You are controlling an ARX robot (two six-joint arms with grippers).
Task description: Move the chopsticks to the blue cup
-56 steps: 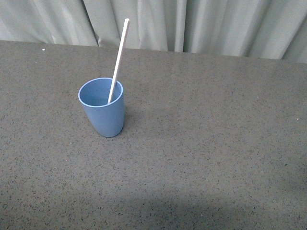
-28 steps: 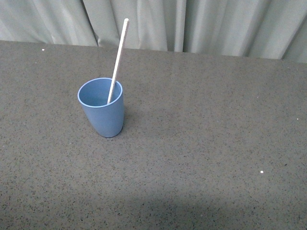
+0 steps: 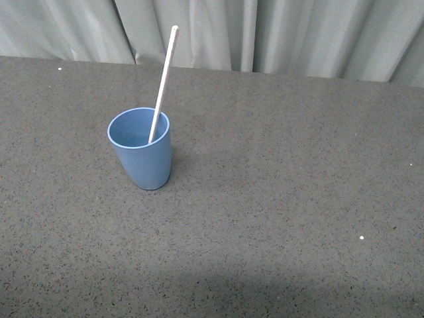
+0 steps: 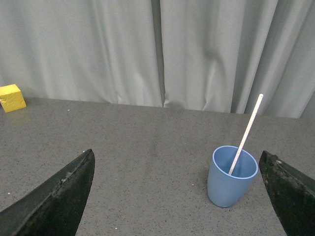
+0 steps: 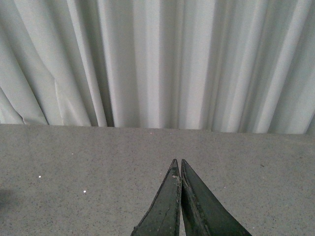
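The blue cup (image 3: 140,149) stands upright on the dark speckled table, left of centre in the front view. The cream-white chopstick (image 3: 164,79) stands in it, leaning on the rim toward the far right. Both also show in the left wrist view: the cup (image 4: 232,175) and the chopstick (image 4: 247,131). My left gripper (image 4: 177,162) is open and empty, with its black fingers (image 4: 59,199) wide apart and short of the cup. My right gripper (image 5: 177,162) is shut on nothing and faces the curtain. No arm shows in the front view.
A grey curtain (image 3: 265,33) hangs along the table's far edge. A yellow block (image 4: 12,97) sits by the curtain, seen only in the left wrist view.
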